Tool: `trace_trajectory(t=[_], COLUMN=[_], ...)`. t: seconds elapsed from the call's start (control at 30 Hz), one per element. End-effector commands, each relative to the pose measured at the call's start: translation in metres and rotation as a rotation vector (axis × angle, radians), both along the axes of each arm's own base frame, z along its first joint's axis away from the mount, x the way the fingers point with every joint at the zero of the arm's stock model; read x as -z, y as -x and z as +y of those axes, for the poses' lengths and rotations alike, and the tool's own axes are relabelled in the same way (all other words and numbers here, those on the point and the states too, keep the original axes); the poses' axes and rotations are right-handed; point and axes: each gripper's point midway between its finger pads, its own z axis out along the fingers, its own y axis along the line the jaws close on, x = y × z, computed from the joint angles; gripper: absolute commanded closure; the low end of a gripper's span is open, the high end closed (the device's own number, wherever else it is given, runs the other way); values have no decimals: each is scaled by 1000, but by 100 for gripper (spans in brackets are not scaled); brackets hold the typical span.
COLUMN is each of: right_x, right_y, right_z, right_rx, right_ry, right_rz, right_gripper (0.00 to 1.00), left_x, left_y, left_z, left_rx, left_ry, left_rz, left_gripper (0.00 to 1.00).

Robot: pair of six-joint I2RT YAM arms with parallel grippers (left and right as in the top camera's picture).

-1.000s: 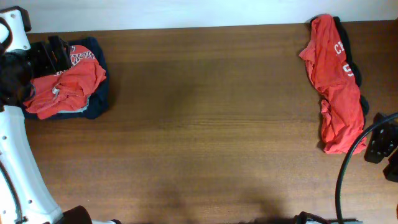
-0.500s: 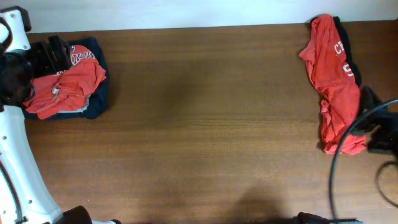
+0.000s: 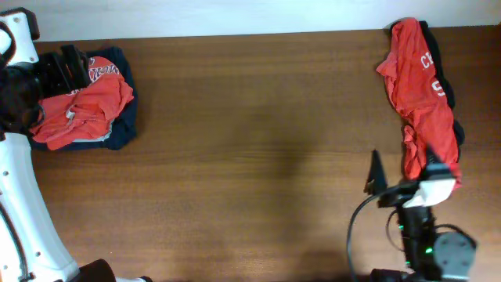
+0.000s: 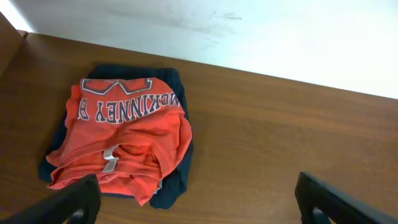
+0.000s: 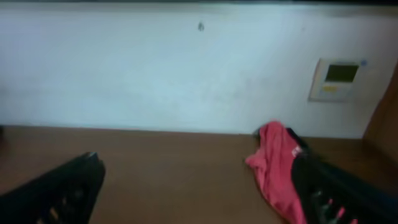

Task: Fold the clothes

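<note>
clothes are in two piles at opposite ends of the bench, well apart.

left pile, far-left corner: red-orange shirt on top of a navy piece, with a thin pale grey-blue edge showing between them. the white block lettering on the shirt reads "mckinney", upside down in my left wrist view. the top shirt is rumpled, not flat.

right pile, far-right corner: second red-orange shirt, crumpled in a long strip running toward the near edge. a dark piece lies under it along the outer side. a few white letters show on the red.

my left hand hangs high above the bench near the left pile, clear of the cloth. fingers are spread wide with nothing between them.

my right hand is moving well above the bench at the near end of the right strip, fingers spread wide, empty. from overhead, one right finger overlaps the strip's near end but doesn't touch it. the other finger is over bare wood. the right wrist view is blurred.
</note>
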Motion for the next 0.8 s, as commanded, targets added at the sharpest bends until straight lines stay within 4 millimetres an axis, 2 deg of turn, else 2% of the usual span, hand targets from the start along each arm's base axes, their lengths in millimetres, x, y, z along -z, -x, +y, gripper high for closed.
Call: trace_trajectory(t=[0.0,0.07,0.2,0.4,0.7,0.77], right_x=[25,39,56,78,127,129], right_y=[4,5,4,-1,-5,-5], right_z=[-7,-12,-18,-9,-8,-12], right_rx=[38,61,95,76,72,92], right_ry=[-118,-173,-152,7,-5,-5], right_rz=[-26,-27,-14,37,178,188], right_gripper=[2,2,2,2,1,2], left_x=[-5,-5,-5,-5,-5,-5], left_y=[0,0,0,0,0,0], left_z=[-3,-3,-3,-3,-3,-3], left_rx=[12,12,12,12,12,12], left_ry=[2,2,2,2,2,2], left_rz=[-14,-14,-14,-14,-14,-14], left_gripper=[1,1,1,1,0,1])
